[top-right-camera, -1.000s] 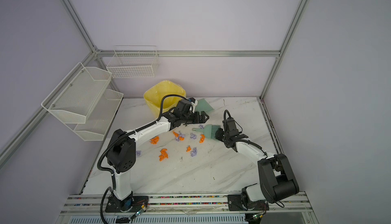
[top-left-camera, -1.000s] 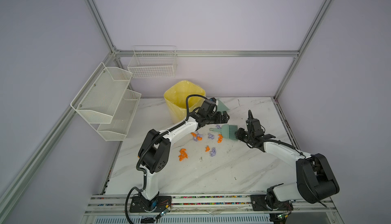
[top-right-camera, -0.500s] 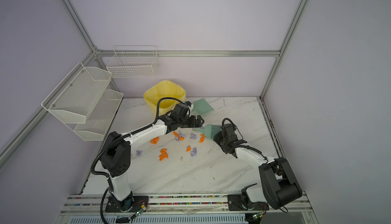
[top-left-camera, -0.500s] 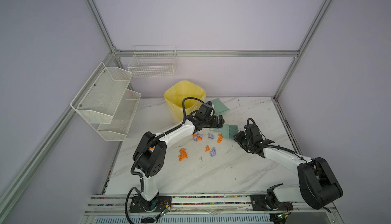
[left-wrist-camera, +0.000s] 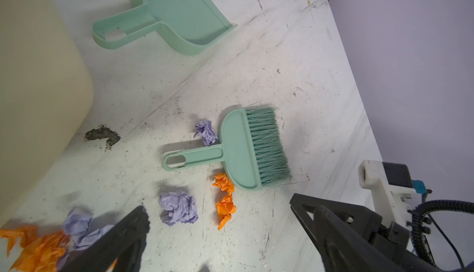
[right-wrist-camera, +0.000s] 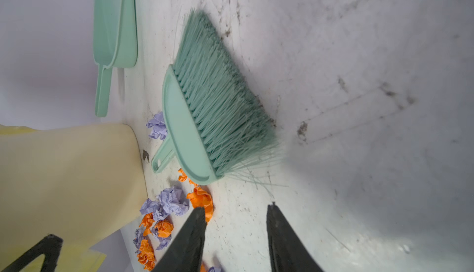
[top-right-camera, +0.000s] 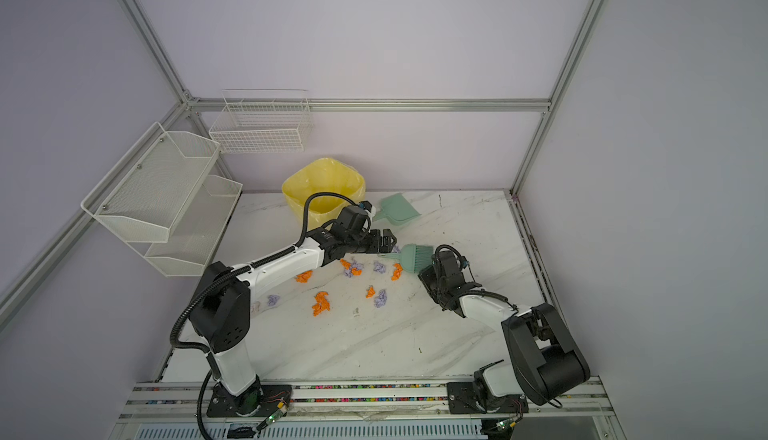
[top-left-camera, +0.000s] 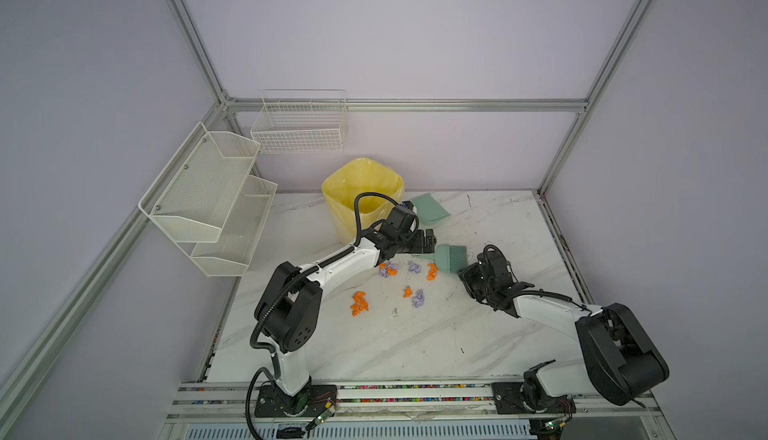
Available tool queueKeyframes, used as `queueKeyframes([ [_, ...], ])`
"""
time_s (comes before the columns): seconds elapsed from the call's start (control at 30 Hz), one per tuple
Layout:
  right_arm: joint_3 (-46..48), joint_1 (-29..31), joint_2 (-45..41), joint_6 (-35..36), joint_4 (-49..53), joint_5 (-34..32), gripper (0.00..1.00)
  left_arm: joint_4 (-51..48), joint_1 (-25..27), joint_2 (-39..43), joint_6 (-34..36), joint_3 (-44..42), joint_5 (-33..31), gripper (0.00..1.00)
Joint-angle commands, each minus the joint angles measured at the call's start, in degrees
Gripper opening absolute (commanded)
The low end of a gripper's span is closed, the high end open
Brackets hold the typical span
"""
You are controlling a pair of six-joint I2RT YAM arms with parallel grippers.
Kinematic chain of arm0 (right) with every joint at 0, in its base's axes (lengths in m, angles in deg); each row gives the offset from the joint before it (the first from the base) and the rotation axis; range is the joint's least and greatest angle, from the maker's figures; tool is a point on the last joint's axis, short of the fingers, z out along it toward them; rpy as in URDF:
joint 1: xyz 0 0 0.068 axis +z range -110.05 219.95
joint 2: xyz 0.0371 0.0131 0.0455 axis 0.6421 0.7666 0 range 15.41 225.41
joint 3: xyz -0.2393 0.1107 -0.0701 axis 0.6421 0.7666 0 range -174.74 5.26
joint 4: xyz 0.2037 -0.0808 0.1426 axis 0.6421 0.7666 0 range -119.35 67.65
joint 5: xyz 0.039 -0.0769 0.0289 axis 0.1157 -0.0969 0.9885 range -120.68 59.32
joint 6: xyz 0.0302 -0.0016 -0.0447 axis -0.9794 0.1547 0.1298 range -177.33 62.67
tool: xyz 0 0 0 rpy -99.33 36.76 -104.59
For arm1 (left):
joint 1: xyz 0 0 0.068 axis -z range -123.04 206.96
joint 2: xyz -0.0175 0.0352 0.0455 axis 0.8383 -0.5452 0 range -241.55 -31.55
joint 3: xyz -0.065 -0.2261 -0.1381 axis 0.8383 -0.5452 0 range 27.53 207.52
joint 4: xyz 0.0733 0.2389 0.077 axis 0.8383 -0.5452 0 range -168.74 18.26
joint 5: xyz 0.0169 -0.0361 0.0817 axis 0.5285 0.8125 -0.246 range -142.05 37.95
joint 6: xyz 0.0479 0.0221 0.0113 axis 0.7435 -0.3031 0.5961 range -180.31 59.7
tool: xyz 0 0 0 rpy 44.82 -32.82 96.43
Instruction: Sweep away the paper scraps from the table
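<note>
Jaws of the left gripper [top-left-camera: 429, 242] stand wide apart and hold nothing, close to the handle end of the green brush [left-wrist-camera: 241, 150]; the right gripper [right-wrist-camera: 236, 207] has its jaws partly apart, also empty, near the bristle side; the brush lies flat on the table [top-left-camera: 415, 346], free of both; the paper scraps [top-left-camera: 359, 303], orange and lilac, lie scattered mid-table between the arms, one lilac and one orange wad touching the brush; a green dustpan [left-wrist-camera: 179, 9] lies beside the yellow-lined bin [top-left-camera: 361, 180].
</note>
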Motion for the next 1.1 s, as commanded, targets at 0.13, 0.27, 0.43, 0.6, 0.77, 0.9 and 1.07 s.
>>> queueKeyframes([
  [0.13,-1.0,0.5,4.2,-6.1,-7.1,0.2,0.44,0.7,0.0,3.3,1.5,-2.5,-1.1,1.0],
  [0.27,-1.8,0.6,6.2,-6.6,-8.0,-0.1,0.44,0.7,-0.1,3.6,1.5,-2.8,-1.2,1.0],
  [0.43,-3.7,0.6,7.2,-6.3,-7.0,-1.0,0.44,0.7,-0.1,3.7,1.7,-3.1,-1.2,0.99],
  [0.6,-1.8,0.6,6.0,-9.0,-6.8,-3.8,0.43,0.5,0.0,3.9,1.7,-3.4,-1.5,1.0],
  [0.77,-1.7,0.6,6.1,-9.6,-6.6,-3.6,0.42,0.5,0.0,4.1,1.8,-3.7,-1.3,1.0],
  [0.9,-2.5,0.6,7.4,-9.7,-5.6,-3.6,0.41,0.5,0.0,4.4,1.8,-3.9,-1.4,1.0],
  [1.07,-2.9,0.6,9.5,-10.0,-6.0,-3.0,0.34,0.5,0.0,4.8,1.7,-4.3,-1.3,1.0],
])
